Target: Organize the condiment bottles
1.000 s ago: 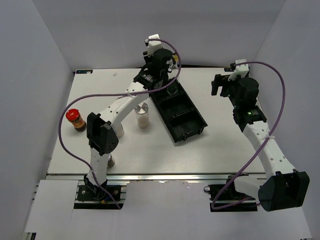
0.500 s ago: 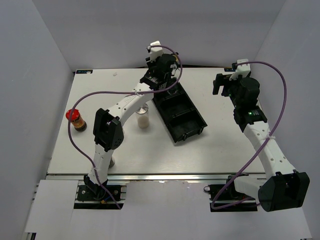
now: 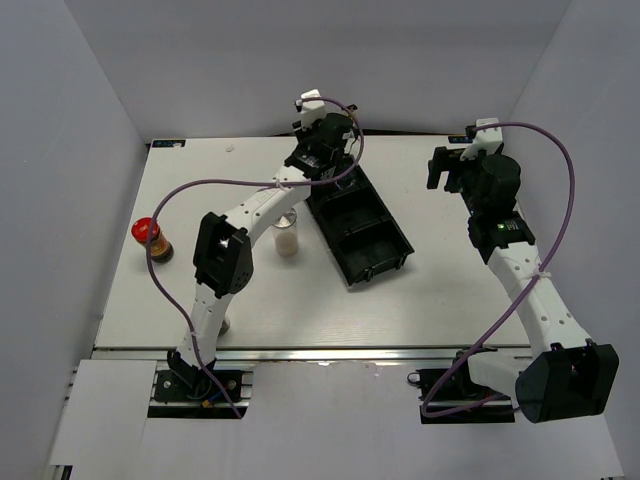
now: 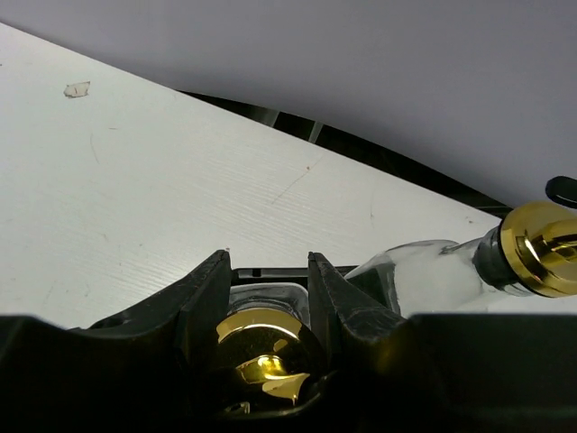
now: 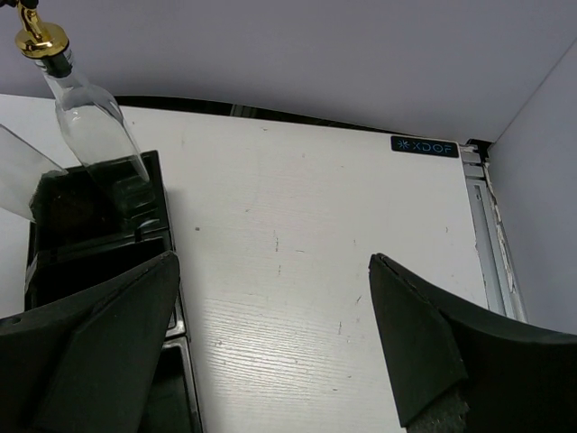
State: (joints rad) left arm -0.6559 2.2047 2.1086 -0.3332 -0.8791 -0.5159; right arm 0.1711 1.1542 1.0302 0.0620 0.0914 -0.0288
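Note:
My left gripper (image 4: 266, 259) is shut on the neck of a clear glass bottle whose gold pour spout (image 4: 261, 347) sits between the fingers. In the top view this gripper (image 3: 335, 160) hangs over the far compartment of the black tray (image 3: 372, 250). A second glass bottle (image 4: 424, 275) with a gold spout stands just to its right, and the right wrist view shows this second bottle (image 5: 95, 126) upright in the tray's far compartment (image 5: 99, 234). My right gripper (image 3: 440, 170) hovers open and empty to the right of the tray, its fingers wide apart over bare table (image 5: 270, 271).
A red-capped dark jar (image 3: 152, 238) stands near the table's left edge. A silver-lidded shaker jar (image 3: 287, 235) with white contents stands left of the tray. Another small jar (image 3: 222, 325) peeks out beside the left arm near the front edge.
The left arm has come down, lowering the held bottle over the tray's far end. The right arm has stayed still.

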